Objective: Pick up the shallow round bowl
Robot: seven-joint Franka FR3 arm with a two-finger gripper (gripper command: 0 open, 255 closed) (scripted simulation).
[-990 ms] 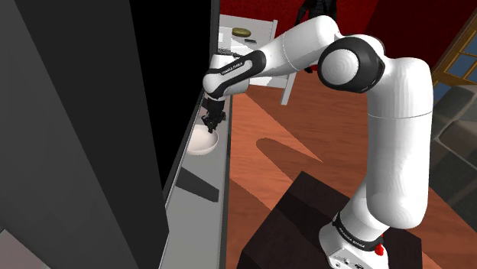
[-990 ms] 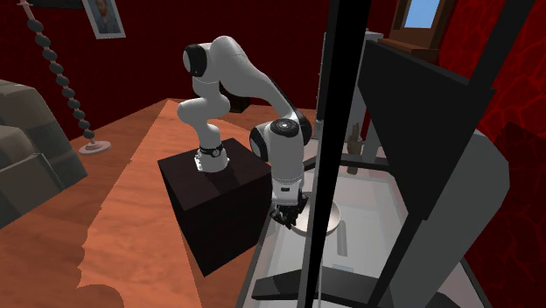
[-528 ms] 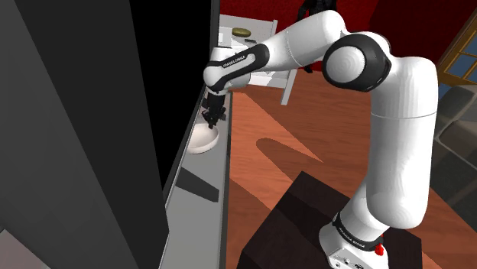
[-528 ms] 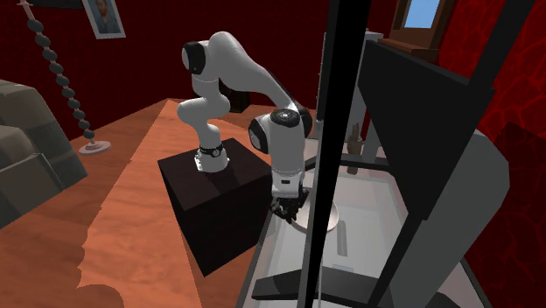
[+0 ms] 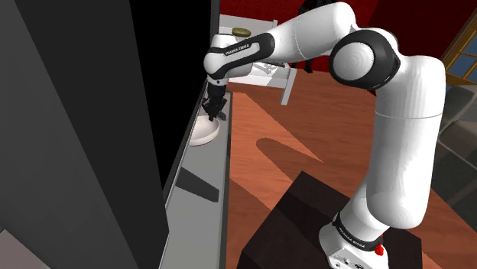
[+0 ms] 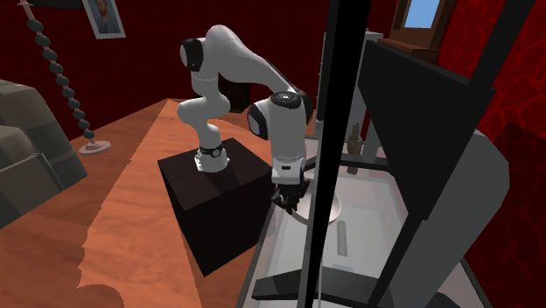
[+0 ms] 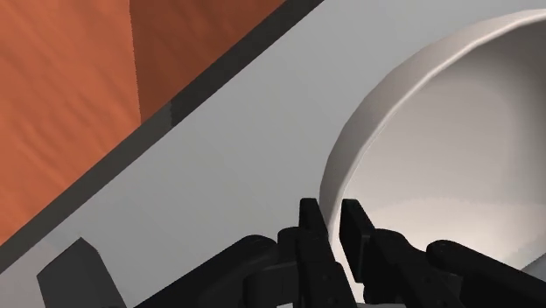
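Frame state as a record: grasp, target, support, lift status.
grasp: gripper shut on the bowl, rim between the fingers
bowl look: white, round, shallow
support: grey counter with a dark front edge, orange-brown floor beyond it
lifted: the bowl is clear of the counter
arm base: dark stand, arm reaching out to the counter
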